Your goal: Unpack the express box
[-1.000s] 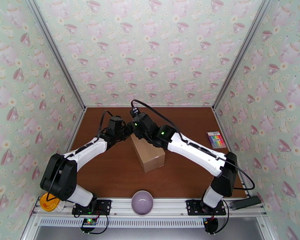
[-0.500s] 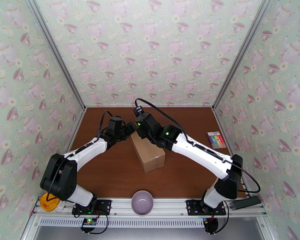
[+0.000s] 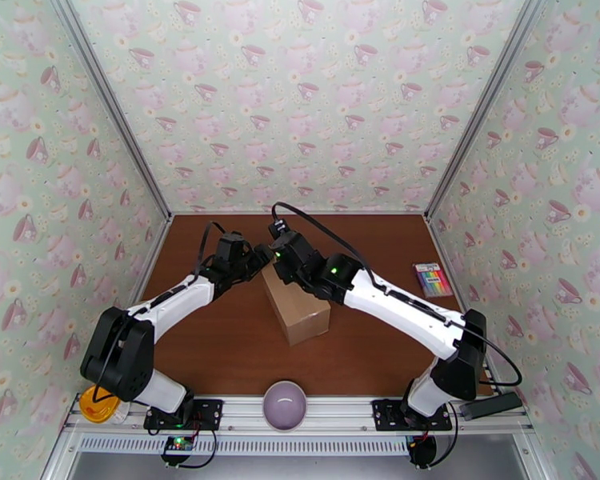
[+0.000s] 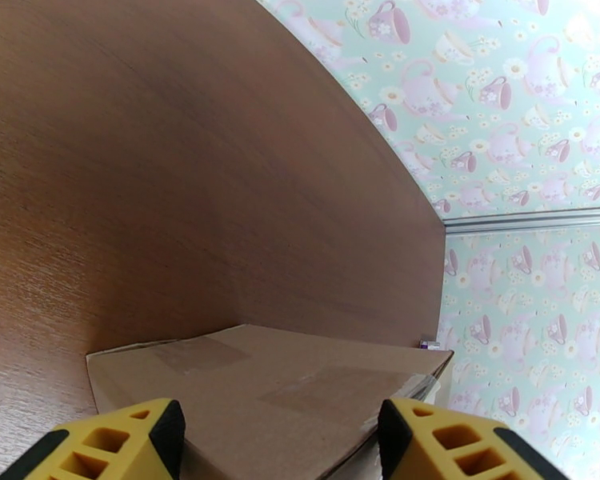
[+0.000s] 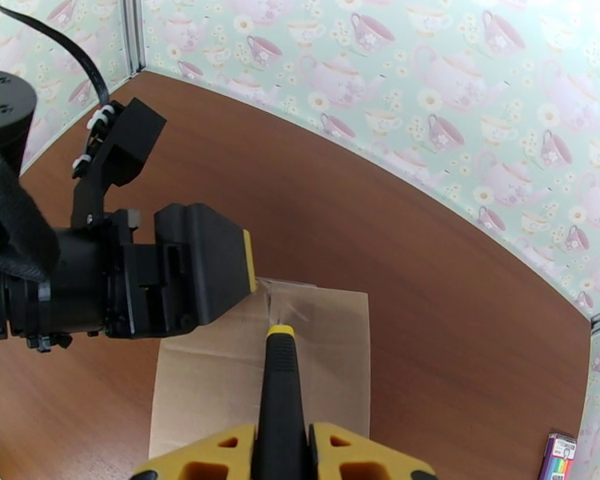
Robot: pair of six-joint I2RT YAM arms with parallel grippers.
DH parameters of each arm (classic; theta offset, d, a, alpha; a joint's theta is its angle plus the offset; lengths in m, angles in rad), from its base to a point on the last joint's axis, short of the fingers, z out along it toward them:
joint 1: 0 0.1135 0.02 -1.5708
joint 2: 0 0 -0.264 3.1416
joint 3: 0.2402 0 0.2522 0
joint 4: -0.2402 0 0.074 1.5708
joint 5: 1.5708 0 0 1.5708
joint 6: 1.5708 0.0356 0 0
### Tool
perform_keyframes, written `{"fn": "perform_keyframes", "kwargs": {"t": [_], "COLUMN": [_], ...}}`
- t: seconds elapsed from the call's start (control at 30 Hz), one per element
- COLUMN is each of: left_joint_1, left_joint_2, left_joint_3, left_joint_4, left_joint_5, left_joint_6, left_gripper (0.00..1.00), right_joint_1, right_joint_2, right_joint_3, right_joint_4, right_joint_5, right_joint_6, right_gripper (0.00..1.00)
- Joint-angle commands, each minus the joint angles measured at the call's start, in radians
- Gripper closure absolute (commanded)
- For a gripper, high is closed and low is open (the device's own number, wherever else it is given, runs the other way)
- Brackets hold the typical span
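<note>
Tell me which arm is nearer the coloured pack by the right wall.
Right. The right arm passes just left of the coloured pack; the left arm lies beyond the express box, farther left.

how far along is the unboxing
Nothing is done yet: the express box has its flaps closed and taped. In hand: the right gripper holds a black-handled tool, tip at the seam, and the left gripper straddles the box end, open. Left: cut the tape, open the flaps, empty it.
</note>
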Motion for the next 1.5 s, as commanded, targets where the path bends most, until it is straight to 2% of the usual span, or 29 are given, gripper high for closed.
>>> {"fn": "perform_keyframes", "kwargs": {"t": [0.0,0.9,1.47], "left_joint_1": [-0.01,-0.01,-0.011], "left_joint_2": [0.023,0.017,-0.01], "left_joint_3": [0.007,0.007,0.048], "left_joint_4": [-0.097,-0.097,-0.12], "left_joint_5": [-0.007,-0.009,-0.013], "left_joint_6": [-0.006,-0.011,-0.002], "left_gripper": [0.31,0.31,0.31], "right_joint_1": [0.011,0.012,0.012], "right_joint_2": [-0.019,0.041,0.047], "right_joint_3": [0.009,-0.008,-0.079], "right_joint_4": [0.008,-0.001,0.019], "right_joint_5": [-0.01,0.009,0.024], "right_joint_6": [0.016,0.0,-0.023], "right_gripper": [1.0,1.0,1.0]}}
